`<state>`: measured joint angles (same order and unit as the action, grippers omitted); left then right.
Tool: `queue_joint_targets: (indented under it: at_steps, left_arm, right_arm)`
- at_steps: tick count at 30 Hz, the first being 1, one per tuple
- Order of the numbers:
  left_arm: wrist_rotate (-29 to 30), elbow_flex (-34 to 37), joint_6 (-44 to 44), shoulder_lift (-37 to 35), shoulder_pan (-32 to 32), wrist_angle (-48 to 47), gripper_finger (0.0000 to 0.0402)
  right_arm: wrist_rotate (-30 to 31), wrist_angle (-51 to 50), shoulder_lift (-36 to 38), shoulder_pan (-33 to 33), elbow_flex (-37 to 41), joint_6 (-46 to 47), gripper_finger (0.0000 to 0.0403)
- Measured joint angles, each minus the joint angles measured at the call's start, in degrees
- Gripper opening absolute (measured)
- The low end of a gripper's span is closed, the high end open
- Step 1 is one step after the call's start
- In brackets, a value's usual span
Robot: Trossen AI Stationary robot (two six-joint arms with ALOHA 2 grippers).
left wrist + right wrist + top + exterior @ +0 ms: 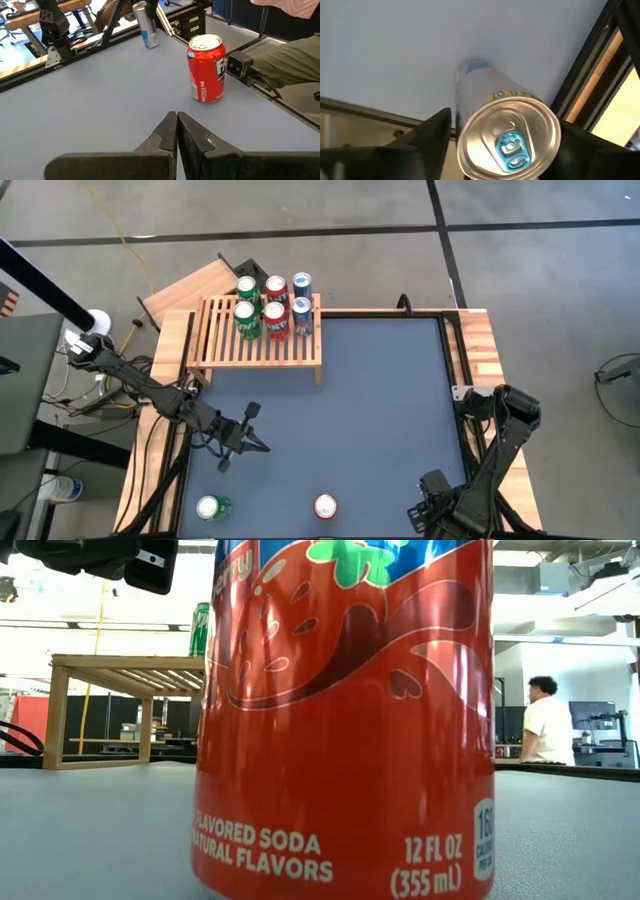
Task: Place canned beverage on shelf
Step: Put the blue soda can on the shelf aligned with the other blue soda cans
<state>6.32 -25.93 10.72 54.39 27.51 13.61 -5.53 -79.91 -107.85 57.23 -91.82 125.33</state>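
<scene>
The slatted wooden shelf [262, 332] stands at the table's far left with six cans on its far part: two green [246, 308], two red [276, 306], two blue [301, 302]. A red can [325, 506] and a green can [213, 507] stand near the near edge. The red can fills the low view [345, 720] and also shows in the left wrist view [206, 67]. My left gripper [176, 120] is shut and empty over the table's left middle [248, 435]. My right gripper [432, 502] is at the near right, around a silver-blue can [507, 135] that it hides in the high view. My right gripper has the silver-blue can between its two fingers [434, 136], one on each side of the can's upper wall [462, 107]. The fingers point down from above. The can stands upright with its bottom on the table [146, 25].
A plain wooden board [190, 285] lies behind the shelf's far left corner. The low camera [237, 65] sits at the near edge beside the red can. The blue table top [380, 400] lies between the shelf and the near cans. A person [548, 720] stands in the room beyond.
</scene>
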Motion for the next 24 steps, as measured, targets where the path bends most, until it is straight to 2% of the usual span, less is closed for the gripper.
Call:
queue_joint_targets:
  at_steps: [6,10,12,18,24]
  left_arm:
    - [0.1,0.0,-0.8,0.0,0.0,0.0,0.0000]
    - [0.1,0.0,-0.9,0.0,0.0,0.0,0.0000]
    - [0.1,0.0,-0.9,0.0,0.0,0.0,0.0000]
    - [0.1,0.0,-0.9,0.0,0.0,0.0,0.0000]
    - [0.1,0.0,-0.9,0.0,0.0,-0.2,0.0000]
  right_arm:
    - [-1.9,0.7,0.0,0.0,-0.1,-3.7,0.0245]
    - [-1.3,-0.1,-0.1,-0.8,-1.5,-9.8,0.0200]
    - [0.1,-1.2,-0.1,-1.6,-2.8,-14.9,0.0198]
    - [1.4,-1.5,-0.1,-6.6,-8.0,-41.1,0.0198]
    - [6.5,0.5,-0.1,-16.2,-10.5,-72.3,0.0209]
